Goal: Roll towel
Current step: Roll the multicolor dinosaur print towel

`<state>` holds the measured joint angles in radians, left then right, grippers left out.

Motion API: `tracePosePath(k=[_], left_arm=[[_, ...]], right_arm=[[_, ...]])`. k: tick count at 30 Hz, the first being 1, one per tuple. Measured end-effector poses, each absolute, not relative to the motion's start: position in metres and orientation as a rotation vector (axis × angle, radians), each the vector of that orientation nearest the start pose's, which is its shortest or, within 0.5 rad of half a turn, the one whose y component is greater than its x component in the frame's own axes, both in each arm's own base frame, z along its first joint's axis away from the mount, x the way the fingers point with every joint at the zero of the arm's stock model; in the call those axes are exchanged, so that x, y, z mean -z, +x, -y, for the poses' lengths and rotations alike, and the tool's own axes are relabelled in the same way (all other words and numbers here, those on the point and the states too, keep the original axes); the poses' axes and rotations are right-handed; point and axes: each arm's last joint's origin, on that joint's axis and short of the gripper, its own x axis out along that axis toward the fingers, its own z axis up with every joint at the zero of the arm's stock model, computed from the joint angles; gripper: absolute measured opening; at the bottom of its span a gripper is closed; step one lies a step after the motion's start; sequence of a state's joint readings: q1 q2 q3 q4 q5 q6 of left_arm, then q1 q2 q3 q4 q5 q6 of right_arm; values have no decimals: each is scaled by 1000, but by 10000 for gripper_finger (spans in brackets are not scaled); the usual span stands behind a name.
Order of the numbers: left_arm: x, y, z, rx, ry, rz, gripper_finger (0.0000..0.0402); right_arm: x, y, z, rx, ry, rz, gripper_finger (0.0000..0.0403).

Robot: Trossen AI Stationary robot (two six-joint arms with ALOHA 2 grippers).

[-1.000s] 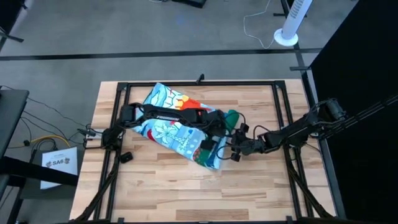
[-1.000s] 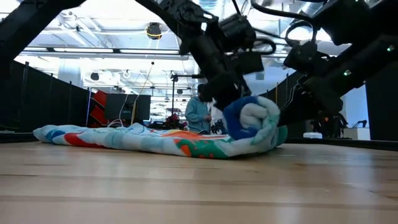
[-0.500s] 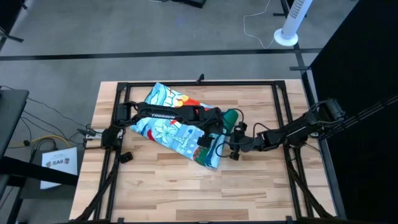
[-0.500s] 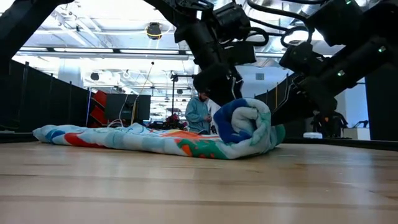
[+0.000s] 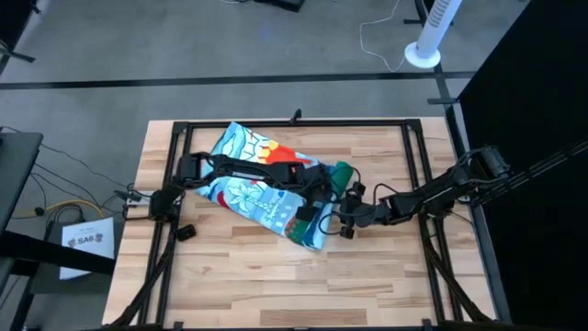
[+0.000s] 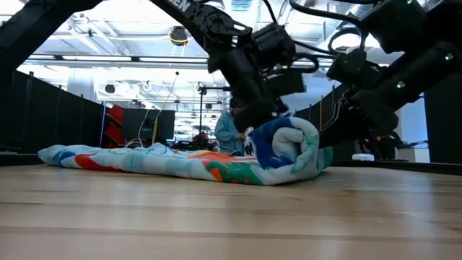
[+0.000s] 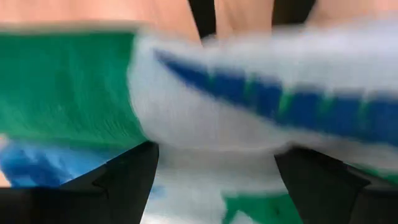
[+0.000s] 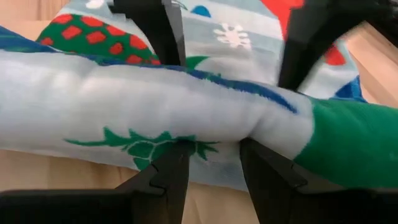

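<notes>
Towel (image 5: 262, 184) lies across the middle of the wooden tabletop (image 5: 386, 285), stretched diagonally in the high view, with its far end flat and its near-right end wound into a thick roll (image 6: 289, 148). The low view shows that roll standing up off the wood, blue and white at its core, while the flat part trails away to the left of the picture. The left pincer (image 5: 312, 207) sits over the rolled end, its fingers (image 7: 130, 180) spread wide with the roll's cloth between them. The right pincer (image 5: 342, 221) meets the roll from the other side; its fingers (image 8: 171, 177) stand a little apart and press against the underside of the roll. A person (image 6: 229, 133) stands in the room beyond the tabletop.
</notes>
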<state>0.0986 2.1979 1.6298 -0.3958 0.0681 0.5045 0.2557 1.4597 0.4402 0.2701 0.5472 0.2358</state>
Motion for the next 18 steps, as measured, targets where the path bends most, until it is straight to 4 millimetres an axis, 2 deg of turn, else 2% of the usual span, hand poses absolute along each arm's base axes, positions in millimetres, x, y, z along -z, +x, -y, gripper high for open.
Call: tracePosePath(k=[11,18], left_arm=[[-144,474,-35,259,361,-898,306],[-148,471,-26,254,383,-935,306]], right_arm=[[-130,235,-47,348,-63,-641,133],[-132,238,-46,350,-49,-617,133]])
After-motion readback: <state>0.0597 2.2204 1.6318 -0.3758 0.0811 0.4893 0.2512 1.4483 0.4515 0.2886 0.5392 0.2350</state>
